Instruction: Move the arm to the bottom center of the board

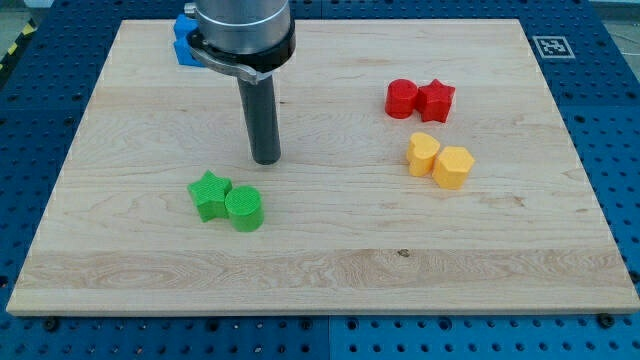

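My tip [266,159] rests on the wooden board [330,270], left of centre and in its upper half. A green star block [209,194] and a green cylinder block [244,209] touch each other just below and left of the tip. A red cylinder block [402,98] and a red star block [436,100] sit together at the upper right. A yellow heart-shaped block [423,154] and a yellow hexagon block [453,166] sit together below them. A blue block [184,42] shows partly behind the arm at the top left.
The arm's grey body [243,30] hangs over the board's top edge. A black-and-white marker tag [551,46] is at the board's top right corner. A blue perforated table [620,120] surrounds the board.
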